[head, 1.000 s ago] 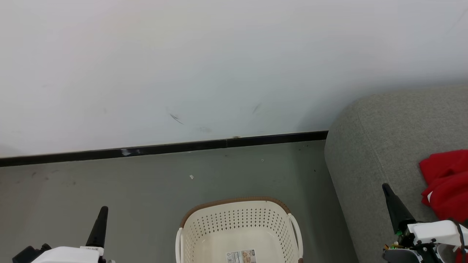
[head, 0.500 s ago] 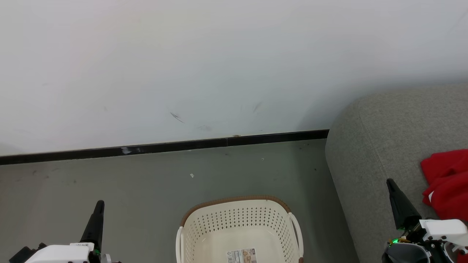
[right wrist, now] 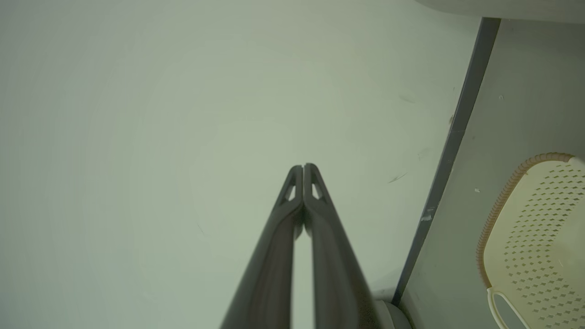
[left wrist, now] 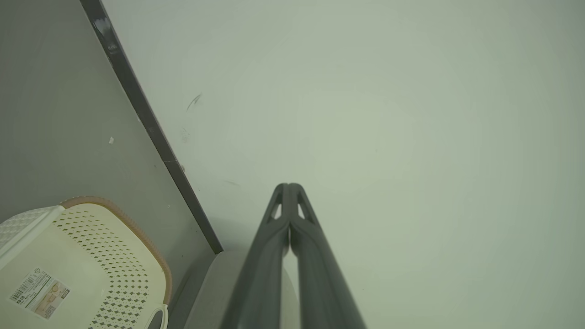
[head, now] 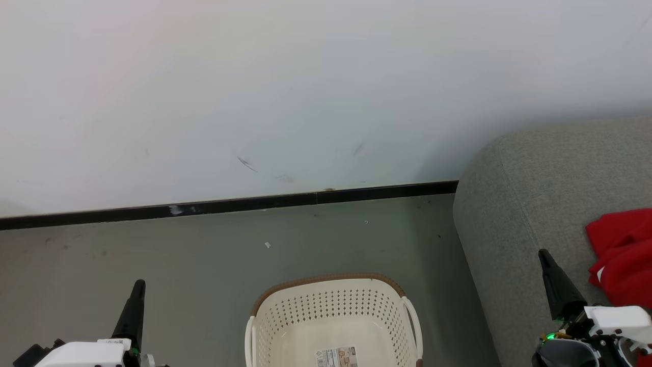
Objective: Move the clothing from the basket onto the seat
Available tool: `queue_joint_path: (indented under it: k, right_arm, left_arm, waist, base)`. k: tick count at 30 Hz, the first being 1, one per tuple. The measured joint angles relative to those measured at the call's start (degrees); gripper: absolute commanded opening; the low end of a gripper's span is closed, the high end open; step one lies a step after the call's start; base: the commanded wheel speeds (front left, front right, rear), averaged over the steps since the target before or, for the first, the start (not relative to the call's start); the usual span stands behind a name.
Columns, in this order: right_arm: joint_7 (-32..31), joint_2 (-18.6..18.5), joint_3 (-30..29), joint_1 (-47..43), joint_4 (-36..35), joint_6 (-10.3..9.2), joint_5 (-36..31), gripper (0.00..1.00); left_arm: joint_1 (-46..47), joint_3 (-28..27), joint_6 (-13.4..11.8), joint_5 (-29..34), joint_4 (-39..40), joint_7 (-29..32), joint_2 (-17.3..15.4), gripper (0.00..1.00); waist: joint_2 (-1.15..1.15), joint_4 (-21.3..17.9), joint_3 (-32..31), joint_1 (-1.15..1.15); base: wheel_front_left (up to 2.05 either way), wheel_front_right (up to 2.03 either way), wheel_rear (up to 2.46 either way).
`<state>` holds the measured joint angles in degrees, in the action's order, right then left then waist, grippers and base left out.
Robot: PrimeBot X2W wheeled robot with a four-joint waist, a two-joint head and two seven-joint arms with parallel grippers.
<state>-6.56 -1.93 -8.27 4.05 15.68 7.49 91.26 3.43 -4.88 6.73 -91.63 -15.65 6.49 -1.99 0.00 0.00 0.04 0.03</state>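
Observation:
The cream perforated basket [head: 333, 316] stands on the floor at the bottom centre of the head view; its visible inside holds no fabric, just a barcode label [head: 336, 358]. Red clothing [head: 621, 260] lies bunched on the grey seat [head: 535, 204] at the right edge. My left gripper [head: 137, 288] rises at the lower left, shut and holding nothing. My right gripper [head: 545, 257] stands over the seat's front, left of the clothing, also shut on nothing. In the wrist views both finger pairs [left wrist: 289, 188] [right wrist: 302, 169] meet at their tips, and the basket [left wrist: 91, 256] [right wrist: 534, 228] sits to one side.
A white wall [head: 305, 86] with a black skirting strip [head: 229, 205] runs behind the basket. Grey floor [head: 178, 260] with a few small specks lies between wall and basket.
In the first half second the left gripper rose slightly and the right gripper shifted slightly up and right. Nothing has moved since then.

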Motion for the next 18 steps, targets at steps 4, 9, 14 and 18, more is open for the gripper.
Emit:
queue_joint_path:
  k: [4,9,14,18]
  right_arm:
    - [0.00,0.00,0.01,0.00,0.00,0.00,0.01,0.00]
    - [0.00,0.00,0.01,0.00,0.00,0.00,0.01,0.00]
    - [0.00,0.00,0.02,0.00,0.00,0.00,0.01,0.00]
    - [0.00,0.00,0.03,0.00,0.00,0.00,0.01,0.00]
  left_arm:
    - [0.00,0.00,0.00,0.00,-0.01,0.00,0.01,0.00]
    - [0.00,0.00,0.00,0.00,-0.02,0.00,0.01,0.00]
    - [0.00,0.01,0.00,0.00,-0.03,0.00,0.01,0.00]
    - [0.00,0.01,0.04,0.00,-0.04,0.00,0.01,0.00]
  waist:
    - [0.00,0.00,0.00,0.00]
    - [0.00,0.00,0.00,0.00]
    - [0.00,0.00,0.00,0.00]
    - [0.00,0.00,0.01,0.00]
  base:
    - [0.00,0.00,0.00]
    - [0.00,0.00,0.00]
    - [0.00,0.00,0.00]
    - [0.00,0.00,0.00]
